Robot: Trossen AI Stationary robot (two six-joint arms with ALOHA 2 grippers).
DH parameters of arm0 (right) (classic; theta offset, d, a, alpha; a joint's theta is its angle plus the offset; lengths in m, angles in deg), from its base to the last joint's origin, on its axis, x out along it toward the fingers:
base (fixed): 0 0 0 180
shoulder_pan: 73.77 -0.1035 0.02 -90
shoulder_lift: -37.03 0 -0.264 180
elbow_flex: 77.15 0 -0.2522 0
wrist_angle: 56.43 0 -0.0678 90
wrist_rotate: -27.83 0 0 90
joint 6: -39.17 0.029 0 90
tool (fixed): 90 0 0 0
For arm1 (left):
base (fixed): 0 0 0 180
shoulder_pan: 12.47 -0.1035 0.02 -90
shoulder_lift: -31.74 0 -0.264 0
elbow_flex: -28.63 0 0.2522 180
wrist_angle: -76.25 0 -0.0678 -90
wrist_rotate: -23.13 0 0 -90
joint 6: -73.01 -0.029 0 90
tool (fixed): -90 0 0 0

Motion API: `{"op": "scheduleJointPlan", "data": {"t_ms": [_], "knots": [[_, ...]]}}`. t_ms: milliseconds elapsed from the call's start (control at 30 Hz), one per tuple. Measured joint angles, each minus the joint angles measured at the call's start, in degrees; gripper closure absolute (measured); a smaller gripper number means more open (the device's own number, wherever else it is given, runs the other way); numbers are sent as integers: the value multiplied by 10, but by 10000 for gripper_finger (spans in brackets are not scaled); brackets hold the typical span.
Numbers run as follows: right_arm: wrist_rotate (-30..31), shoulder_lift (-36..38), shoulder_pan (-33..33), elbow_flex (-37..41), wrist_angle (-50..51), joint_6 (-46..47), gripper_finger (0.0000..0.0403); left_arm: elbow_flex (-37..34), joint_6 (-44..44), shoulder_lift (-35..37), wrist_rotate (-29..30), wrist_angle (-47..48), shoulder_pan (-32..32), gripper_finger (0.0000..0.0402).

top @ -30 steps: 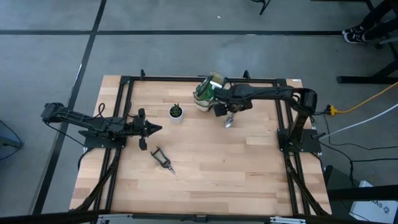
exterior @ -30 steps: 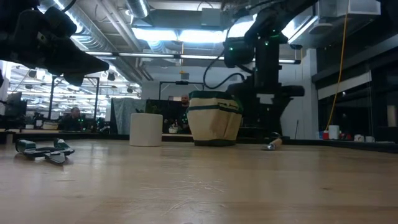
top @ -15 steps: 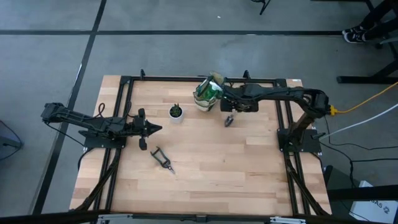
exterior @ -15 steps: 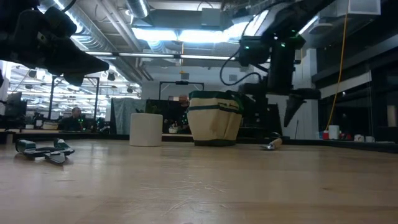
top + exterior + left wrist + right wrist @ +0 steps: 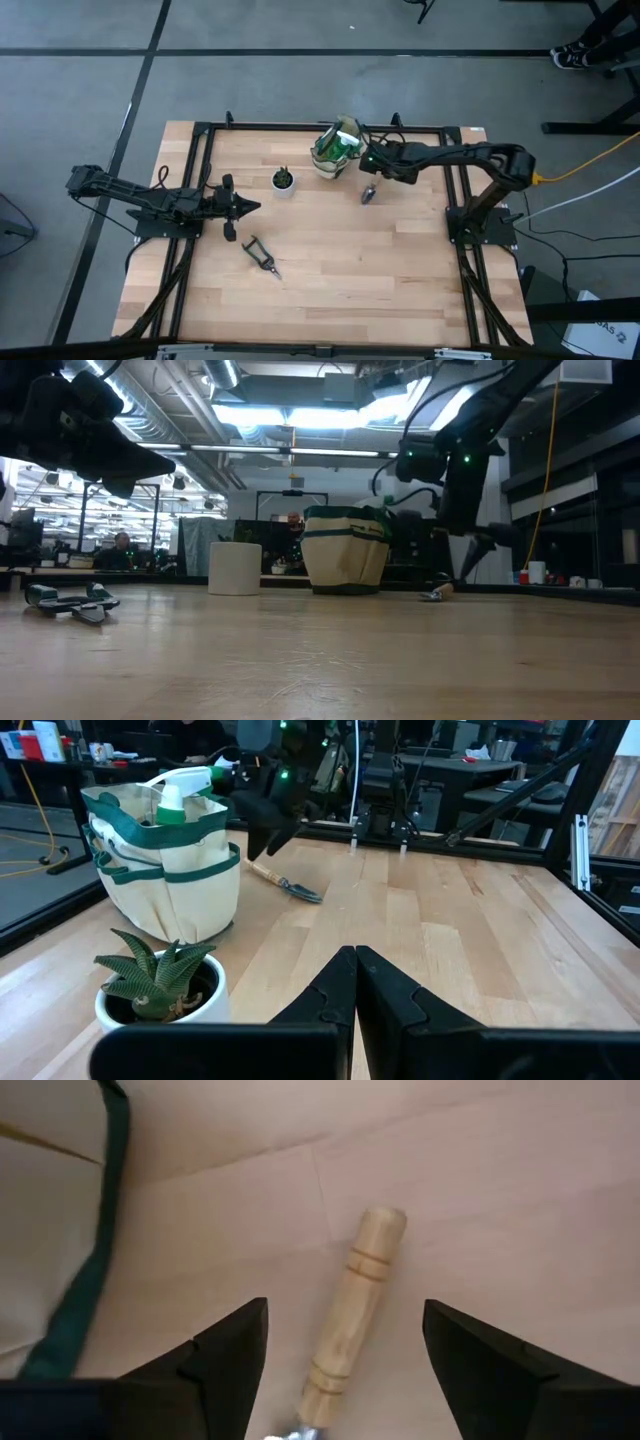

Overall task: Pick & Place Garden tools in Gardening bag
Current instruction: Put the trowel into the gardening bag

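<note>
Your right gripper (image 5: 345, 1342), fingers apart, hovers over the wooden-handled silver trowel (image 5: 369, 190) near the tabletop's far edge; descend and clamp its handle.

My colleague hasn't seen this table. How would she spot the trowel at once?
Find the tan gardening bag near the table's far edge. Just beside it, on the right arm's side, the trowel lies flat on the wood, under the open right end effector. It alone has a pale wooden handle and silver blade; the black shears lie far off.
</note>
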Motion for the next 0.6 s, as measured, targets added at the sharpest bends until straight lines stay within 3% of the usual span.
{"op": "scheduleJointPlan", "data": {"t_ms": [233, 433, 600], "knots": [[11, -37, 0, 0, 5, -14, 135, 0, 0, 0, 0, 0, 0, 398], [-19, -71, -1, -3, 9, -6, 136, 0, 0, 0, 0, 0, 0, 398], [-22, -73, -11, -3, 13, -66, 163, 0, 0, 0, 0, 0, 0, 398]]}}
